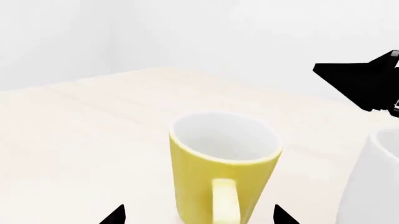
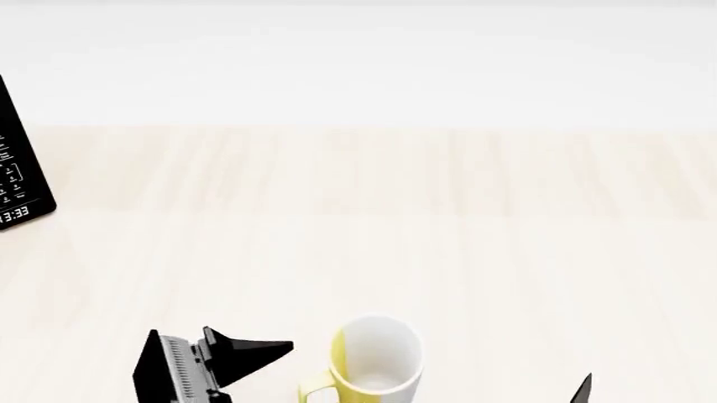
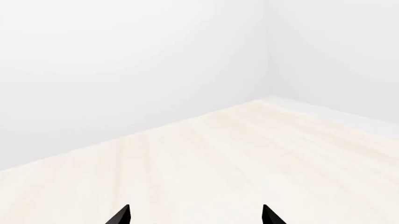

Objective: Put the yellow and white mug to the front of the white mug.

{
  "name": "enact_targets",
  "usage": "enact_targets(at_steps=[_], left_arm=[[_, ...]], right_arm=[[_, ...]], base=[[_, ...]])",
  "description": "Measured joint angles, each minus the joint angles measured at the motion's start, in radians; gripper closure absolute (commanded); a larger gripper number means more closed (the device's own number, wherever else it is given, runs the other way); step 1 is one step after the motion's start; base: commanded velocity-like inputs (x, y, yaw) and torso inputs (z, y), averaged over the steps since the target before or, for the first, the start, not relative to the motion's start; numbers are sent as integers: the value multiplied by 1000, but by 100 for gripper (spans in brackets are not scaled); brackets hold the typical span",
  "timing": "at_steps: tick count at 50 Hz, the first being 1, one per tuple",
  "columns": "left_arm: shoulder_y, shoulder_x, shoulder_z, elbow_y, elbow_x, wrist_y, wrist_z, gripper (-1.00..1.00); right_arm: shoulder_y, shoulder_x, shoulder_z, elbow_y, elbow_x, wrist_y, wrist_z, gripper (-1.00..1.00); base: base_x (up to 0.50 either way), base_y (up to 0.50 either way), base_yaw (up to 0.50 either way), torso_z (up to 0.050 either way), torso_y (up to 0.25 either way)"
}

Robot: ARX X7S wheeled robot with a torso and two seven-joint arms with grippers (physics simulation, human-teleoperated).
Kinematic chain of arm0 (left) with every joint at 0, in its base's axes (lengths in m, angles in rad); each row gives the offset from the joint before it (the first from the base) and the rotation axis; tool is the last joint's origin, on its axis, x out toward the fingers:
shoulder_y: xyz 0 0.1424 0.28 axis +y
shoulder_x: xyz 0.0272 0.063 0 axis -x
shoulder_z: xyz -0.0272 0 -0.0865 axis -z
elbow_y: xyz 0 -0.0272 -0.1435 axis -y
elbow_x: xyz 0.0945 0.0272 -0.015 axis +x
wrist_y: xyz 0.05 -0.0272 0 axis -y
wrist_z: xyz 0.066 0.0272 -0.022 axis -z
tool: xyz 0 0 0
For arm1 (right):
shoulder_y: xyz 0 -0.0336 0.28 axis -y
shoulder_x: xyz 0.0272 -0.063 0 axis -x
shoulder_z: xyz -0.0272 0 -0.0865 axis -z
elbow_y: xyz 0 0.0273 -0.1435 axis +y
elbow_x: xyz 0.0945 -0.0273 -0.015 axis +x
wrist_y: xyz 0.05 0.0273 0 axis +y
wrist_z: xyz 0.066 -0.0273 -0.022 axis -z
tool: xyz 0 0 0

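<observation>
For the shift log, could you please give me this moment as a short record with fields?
surface: pale wooden table
yellow and white mug: upright, near the table's front edge, ungrasped
white mug: partly visible beside it, apart
left gripper: open, facing the yellow mug's handle
right gripper: open, holding nothing
black device: far left

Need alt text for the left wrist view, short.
A yellow and white mug stands upright on a pale wooden table, handle toward the camera, between the open left gripper fingertips. The white mug shows at one edge, and a black gripper hangs beyond.
</observation>
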Motion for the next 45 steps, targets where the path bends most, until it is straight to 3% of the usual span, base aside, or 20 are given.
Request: enact_targets(at_steps=[15,30,45], left_arm=[[108,-32,-33,310,-110,-160,39,-100],[310,-85,-97,804,-321,-325,50,-100],[575,-12,-217,1079,-388,-159,-75,-100]], right_arm=[[1,3,-4,0,2,-1,4,-100],[-4,6,-6,-5,5,-4,8,-100],[-9,10,-15,-15,2,-8,11,-100]], base=[[0,0,0,0,0],[0,0,0,0,0],[0,0,0,0,0]])
